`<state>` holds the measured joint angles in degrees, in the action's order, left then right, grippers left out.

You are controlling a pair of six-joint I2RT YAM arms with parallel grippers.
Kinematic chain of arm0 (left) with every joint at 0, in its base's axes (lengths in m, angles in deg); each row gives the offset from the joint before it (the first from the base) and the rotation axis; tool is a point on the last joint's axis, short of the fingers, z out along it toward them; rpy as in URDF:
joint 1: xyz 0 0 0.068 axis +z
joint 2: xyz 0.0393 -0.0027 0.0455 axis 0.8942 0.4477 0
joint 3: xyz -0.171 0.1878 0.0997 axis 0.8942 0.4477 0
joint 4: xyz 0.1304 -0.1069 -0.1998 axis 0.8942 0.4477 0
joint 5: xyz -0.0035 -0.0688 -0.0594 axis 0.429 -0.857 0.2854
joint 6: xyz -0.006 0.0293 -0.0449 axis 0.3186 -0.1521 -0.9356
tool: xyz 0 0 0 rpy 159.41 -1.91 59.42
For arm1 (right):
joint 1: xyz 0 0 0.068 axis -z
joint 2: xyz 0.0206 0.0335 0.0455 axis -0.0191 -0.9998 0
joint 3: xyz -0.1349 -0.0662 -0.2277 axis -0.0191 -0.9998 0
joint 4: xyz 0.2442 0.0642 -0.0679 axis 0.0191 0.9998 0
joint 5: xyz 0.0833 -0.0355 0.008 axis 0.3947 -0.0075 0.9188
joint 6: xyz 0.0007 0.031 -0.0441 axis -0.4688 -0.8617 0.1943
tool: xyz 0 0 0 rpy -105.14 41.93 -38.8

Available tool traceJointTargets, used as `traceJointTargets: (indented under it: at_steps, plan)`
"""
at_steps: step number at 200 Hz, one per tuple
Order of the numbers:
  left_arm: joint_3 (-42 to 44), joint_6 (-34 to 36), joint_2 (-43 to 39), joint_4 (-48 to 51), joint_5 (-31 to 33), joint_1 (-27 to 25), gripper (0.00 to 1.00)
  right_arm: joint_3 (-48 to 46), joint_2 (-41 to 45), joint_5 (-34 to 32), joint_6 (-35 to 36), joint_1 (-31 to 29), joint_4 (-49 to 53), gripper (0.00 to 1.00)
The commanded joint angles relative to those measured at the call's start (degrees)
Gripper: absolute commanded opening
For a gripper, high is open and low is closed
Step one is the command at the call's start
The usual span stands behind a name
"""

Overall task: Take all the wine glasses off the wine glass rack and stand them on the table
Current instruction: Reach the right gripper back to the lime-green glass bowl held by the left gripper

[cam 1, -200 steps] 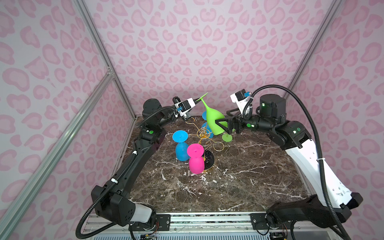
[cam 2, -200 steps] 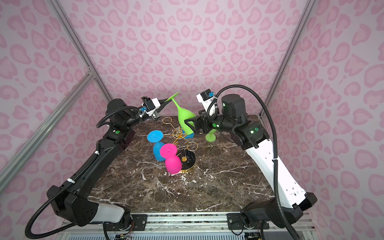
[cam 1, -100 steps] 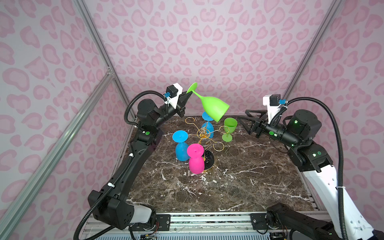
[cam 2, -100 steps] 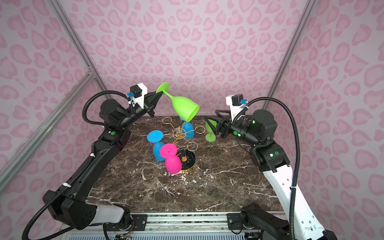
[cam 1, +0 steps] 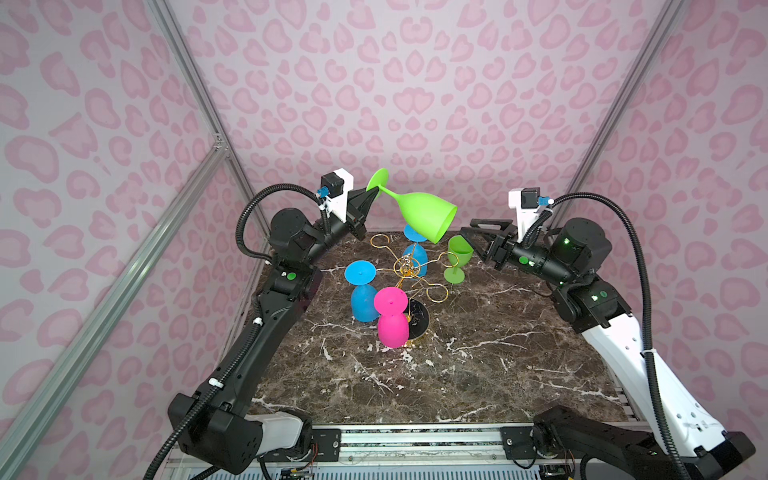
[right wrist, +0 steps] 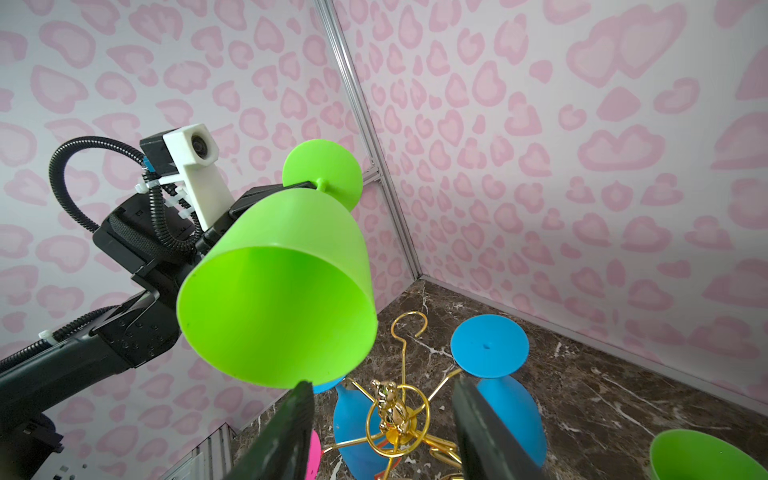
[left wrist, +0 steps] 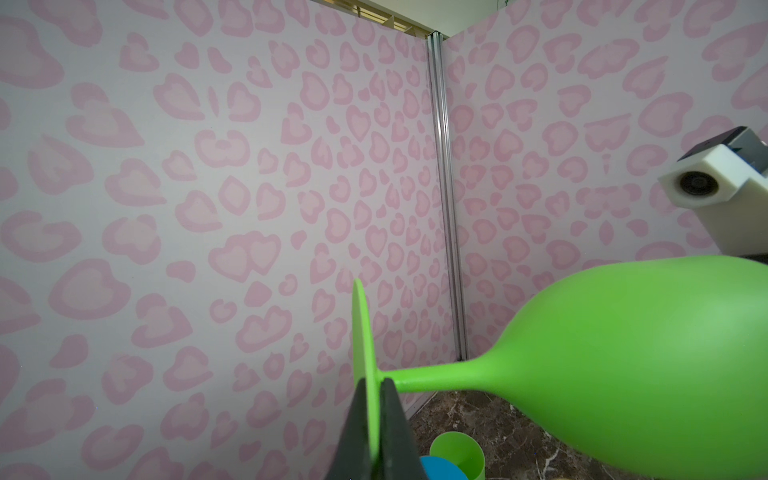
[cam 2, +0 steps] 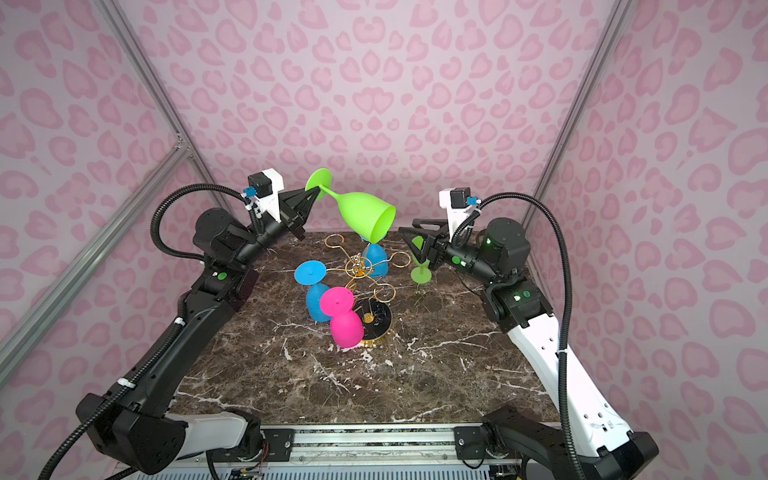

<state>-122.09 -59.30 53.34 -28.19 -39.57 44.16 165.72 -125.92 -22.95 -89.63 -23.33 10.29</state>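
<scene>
1. Green wine glass point(cam 1: 424, 216) is clear of the wine glass rack point(cam 1: 405, 266). It's in the air above the rack's rear arms, tipped over with the mouth down toward the right arm and the foot up toward the left arm.
2. Handling (my read): moulded plastic, so light, stiff and unlikely to shatter, but it has a smooth skin. The bowl is the bulky end and the foot is a thin disc.
3. Grip point: left gripper point(cam 1: 374, 192) is pinched tight on the foot disc's edge, one finger on each face, right by the stem (clear in the left wrist view point(left wrist: 374, 411)). That leaves the bowl on a long lever, so the glass could pivot in the jaws. The stem would be the safer hold.
4. Left arm: raised high, forearm angled up toward the rear, wrist aimed at the centre.
5. Right gripper point(cam 1: 471, 235): jaws partly apart with nothing between them. It's pointed at the glass's rim from the right, a little lower. In the right wrist view point(right wrist: 382, 382) the rim sits just above one fingertip point(right wrist: 305, 386); can't tell whether they touch.
6. Right arm: elbow up, forearm roughly level.
7. Surroundings: blue glass point(cam 1: 359, 299), pink glass point(cam 1: 390, 320) and a rear blue glass point(cam 1: 415, 253) hang inverted on the rack. A small green glass point(cam 1: 457, 257) stands upright beside a rack arm, close under the right jaws.
</scene>
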Motion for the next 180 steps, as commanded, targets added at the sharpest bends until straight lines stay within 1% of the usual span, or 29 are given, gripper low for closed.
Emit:
traceJointTargets:
  at_steps: [1,46,61,64,72,91,118,148,158,167,180]
  plan:
    - [0.26,-0.85,-0.78,-2.01,-1.05,-0.09,0.03,1.52,-2.06,0.10,-1.20,-0.80,-3.63,0.55]
    - [0.52,-1.61,-1.38,-2.01,-1.25,-0.08,0.03,6.92,-8.00,-0.89,-0.37,-3.46,-3.27,0.51]
    - [0.61,-2.40,-1.62,-2.17,-1.72,-0.09,0.03,7.89,-9.98,-1.43,-0.43,-4.13,-3.12,0.47]
    - [0.61,-2.54,-1.61,-2.18,-1.84,-0.09,0.03,9.66,-10.33,-1.44,-0.31,-4.18,-3.10,0.46]
    - [0.52,-2.73,-1.74,-2.14,-2.40,-0.09,0.03,10.72,-11.18,-1.59,0.04,-4.68,-2.89,0.44]
    - [0.52,-3.19,-1.95,-1.97,-2.58,-0.09,0.03,12.33,-12.91,-1.70,0.48,-5.48,-2.80,0.36]
    - [0.70,-3.53,-2.07,-1.92,-2.48,-0.09,0.03,13.64,-14.25,-1.36,0.61,-6.32,-2.96,0.22]
    - [0.70,-4.01,-1.85,-1.62,-2.19,-0.13,0.03,13.99,-14.29,-1.44,0.59,-6.77,-2.76,0.00]
    - [0.70,-4.10,-1.63,-1.49,-1.61,-0.09,0.04,14.42,-14.40,-1.53,0.61,-6.80,-2.60,0.00]
    - [0.70,-4.16,-1.52,-1.42,-0.88,-0.09,0.07,15.05,-14.57,-1.70,0.54,-6.86,-2.27,0.00]
    - [0.70,-4.02,-1.59,-1.40,0.33,-0.09,0.18,16.06,-14.51,-2.40,0.74,-6.90,-1.43,0.00]
